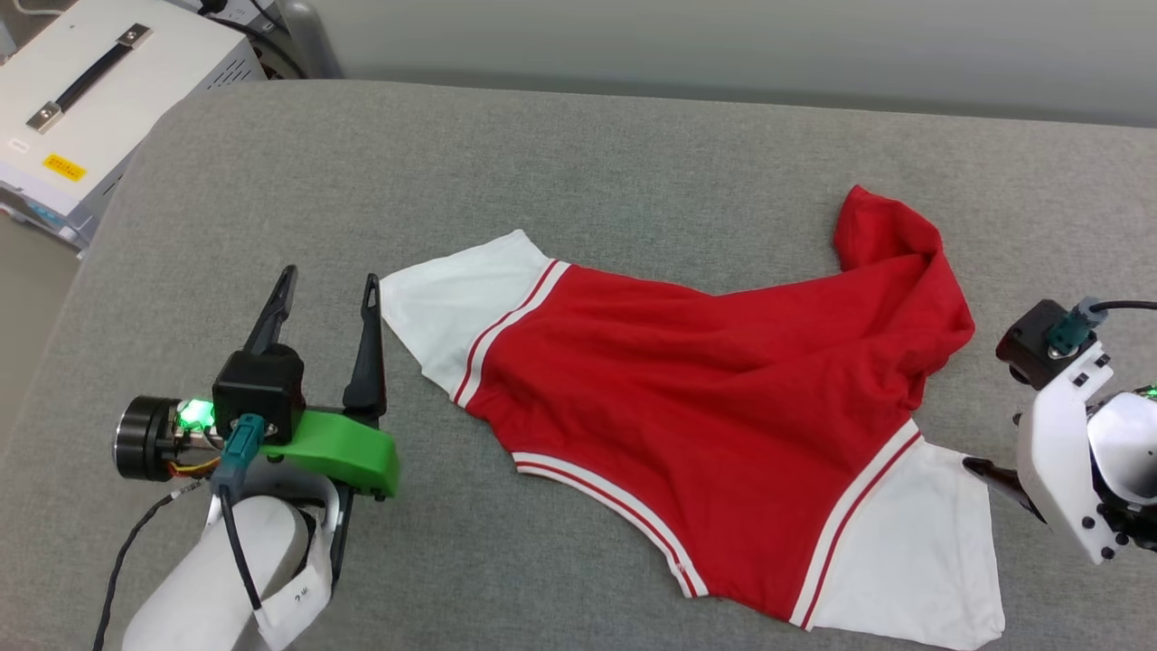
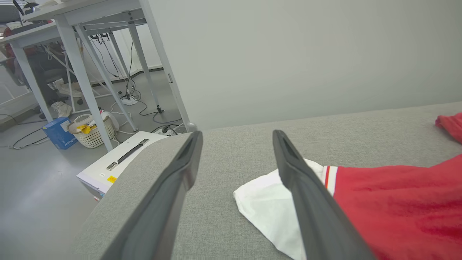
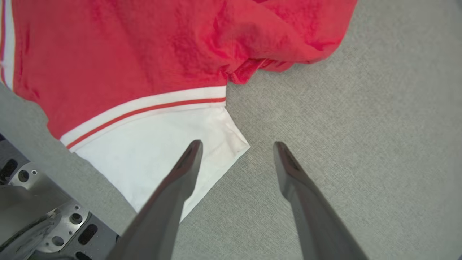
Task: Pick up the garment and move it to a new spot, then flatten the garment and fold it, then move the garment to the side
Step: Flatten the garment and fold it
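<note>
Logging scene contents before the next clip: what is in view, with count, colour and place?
garment: one, red with white sleeves and striped trim, spread on the padded surface, far right end bunched
padded surface: one, grey, under the garment
equipment case: one, white with black handle and yellow label, by the surface's far left corner
desk: at least one, white-framed, on the floor beyond the case
basket: one, white, under the desk
box: one, blue, beside the basket
cables: several, dark, on the floor
left gripper: one, dark fingers, open, beside one white sleeve
right gripper: one, dark fingers, open, over the other sleeve's corner
</note>
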Motion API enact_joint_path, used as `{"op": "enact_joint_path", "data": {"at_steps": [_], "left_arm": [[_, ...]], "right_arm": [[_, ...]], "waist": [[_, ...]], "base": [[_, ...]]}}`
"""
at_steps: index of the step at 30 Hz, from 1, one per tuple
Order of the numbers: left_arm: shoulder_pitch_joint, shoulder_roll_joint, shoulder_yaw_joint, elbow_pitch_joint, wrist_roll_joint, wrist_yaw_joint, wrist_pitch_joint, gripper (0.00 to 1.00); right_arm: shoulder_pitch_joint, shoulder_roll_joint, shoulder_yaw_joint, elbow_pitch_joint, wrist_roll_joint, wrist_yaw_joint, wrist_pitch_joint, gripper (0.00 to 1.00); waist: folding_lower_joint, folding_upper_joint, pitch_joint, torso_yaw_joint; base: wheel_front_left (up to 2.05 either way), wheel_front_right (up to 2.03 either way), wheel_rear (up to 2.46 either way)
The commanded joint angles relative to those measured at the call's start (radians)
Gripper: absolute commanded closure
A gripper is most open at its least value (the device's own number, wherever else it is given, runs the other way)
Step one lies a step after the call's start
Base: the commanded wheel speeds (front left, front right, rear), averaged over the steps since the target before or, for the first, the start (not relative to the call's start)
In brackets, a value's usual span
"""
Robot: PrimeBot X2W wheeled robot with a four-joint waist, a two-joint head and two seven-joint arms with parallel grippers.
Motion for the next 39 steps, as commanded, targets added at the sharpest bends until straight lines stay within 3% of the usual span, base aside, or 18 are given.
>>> {"op": "enact_joint_path", "data": {"at_steps": [1,7,17,18,19,27,33,39], "left_arm": [[0.021,-0.014,0.02,-0.011,0.028,-0.007,-0.006,0.0],[0.08,-0.083,0.097,-0.054,0.097,-0.026,-0.006,0.0],[0.13,-0.178,0.196,-0.061,0.196,-0.102,-0.006,0.0],[0.131,-0.184,0.205,-0.061,0.204,-0.108,-0.006,0.0],[0.133,-0.19,0.214,-0.06,0.214,-0.115,-0.006,0.0],[0.152,-0.228,0.272,-0.058,0.27,-0.16,-0.006,0.0],[0.146,-0.262,0.295,-0.063,0.303,-0.192,-0.006,0.0],[0.128,-0.297,0.319,-0.068,0.332,-0.22,-0.006,0.0]], "right_arm": [[-0.022,-0.002,0.016,0.018,0.014,-0.001,0.015,0.0],[-0.042,0.037,0.067,0.154,0.027,-0.001,-0.011,0.0],[0.002,0.11,0.182,0.36,0.029,-0.001,-0.151,0.0],[0.0,0.11,0.185,0.364,0.031,-0.001,-0.171,0.07],[-0.007,0.108,0.184,0.366,0.032,-0.001,-0.201,1.0],[-0.096,0.033,0.11,0.302,0.022,-0.001,-0.35,1.0],[-0.205,-0.018,0.057,0.258,0.006,-0.001,-0.312,1.0],[-0.336,0.031,0.058,0.339,-0.022,-0.001,-0.242,1.0]], "waist": [[0.0001,0.004,0.02,0.016],[0.0001,0.004,0.06,0.037],[0.0001,0.004,0.098,0.052],[0.0001,0.004,0.098,0.05],[0.0001,0.004,0.096,0.047],[0.0001,0.004,0.08,0.039],[0.0001,0.004,0.108,0.059],[0.0001,0.004,0.154,0.087]], "base": [[0.0,0.0,0.0],[0.0,0.0,0.0],[0.0,0.0,0.0],[0.0,0.0,0.0],[0.0,0.0,0.0],[0.0,0.0,0.0],[0.0,0.0,0.0],[0.0,0.0,0.0]]}}
